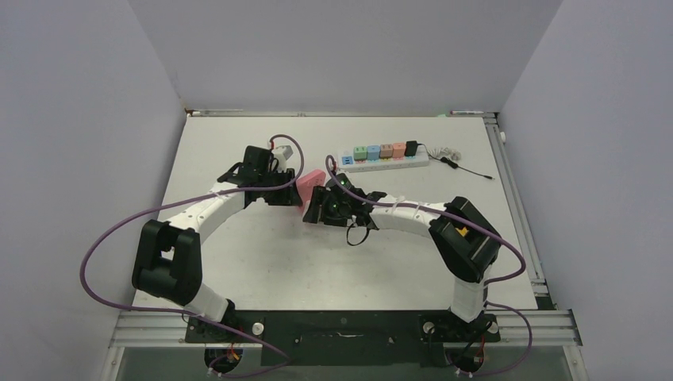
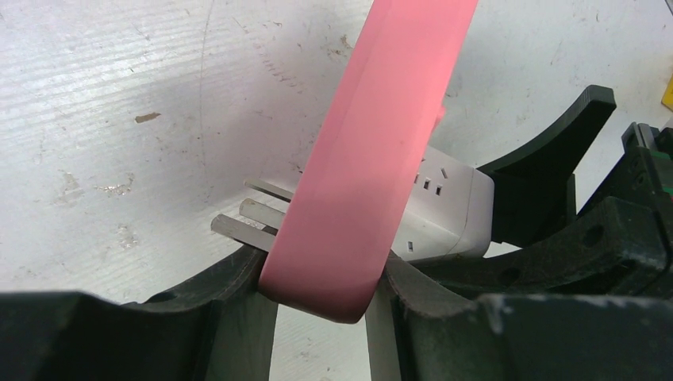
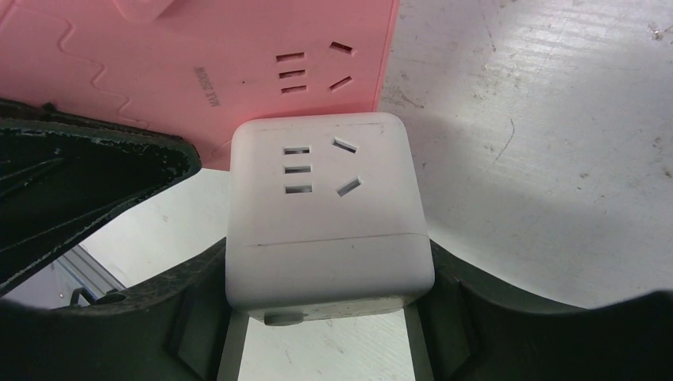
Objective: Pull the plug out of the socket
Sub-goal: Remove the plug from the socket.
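A flat pink socket block (image 2: 373,159) hangs above the table, and my left gripper (image 2: 325,278) is shut on its lower edge. Bare metal prongs (image 2: 254,218) stick out of its left face. A white cube plug (image 3: 325,214) stands against the other face of the pink block (image 3: 198,71), with my right gripper (image 3: 329,294) shut on its sides. I cannot tell whether the cube's pins still sit in the block. From above, the pink block (image 1: 313,181) shows between the left gripper (image 1: 295,186) and the right gripper (image 1: 317,202), mid-table.
A white power strip (image 1: 381,159) lies at the back, carrying several coloured cube adapters and a black adapter (image 1: 411,148). A thin black cable (image 1: 468,167) trails right of it. Grey walls close in the table on three sides.
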